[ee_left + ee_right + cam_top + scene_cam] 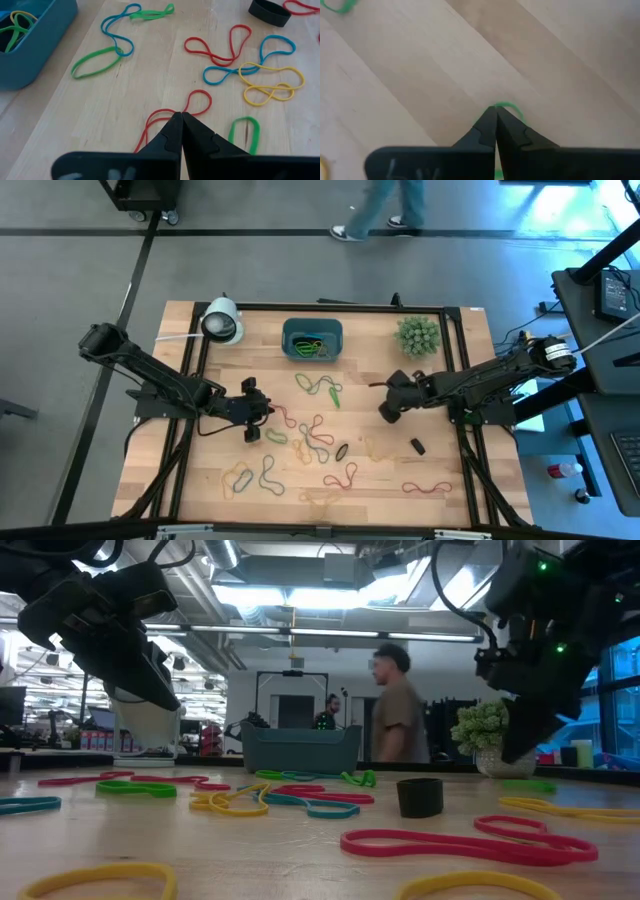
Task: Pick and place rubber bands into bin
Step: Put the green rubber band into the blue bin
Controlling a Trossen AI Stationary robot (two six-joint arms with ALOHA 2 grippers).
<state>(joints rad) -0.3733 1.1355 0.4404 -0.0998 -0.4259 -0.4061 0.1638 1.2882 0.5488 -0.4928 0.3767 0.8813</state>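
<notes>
The table [200,480] carries it all: two dark arms reaching in from either side, the teal bin [312,340] at the far middle edge with a few bands already inside, a spiky green plant [417,335] to its right and a white cylinder [222,320] to its left. The rubber bands [320,435] lie scattered over the middle and near part of the table, well apart from the bin, so most of the job looks undone. The left gripper [178,120] sits low over the table left of centre, its fingers pressed together above a red band [192,102], whose loops trail out ahead of the tips. The right gripper [496,111] hangs right of centre, above bare wood, fingers pressed together with a sliver of green band [510,106] peeping out beneath the tips. Both pinches look empty, I'd say: the right one holds nothing yet, and a floppy loop caught thinly could slide free on the way to the bin. The red band is long and twisted, so it may drag neighbours as it lifts or hang over the bin's rim instead of dropping in. A small black ring [417,446] lies near the right arm's path and could be knocked. A person [398,705] walks past beyond the table.
</notes>
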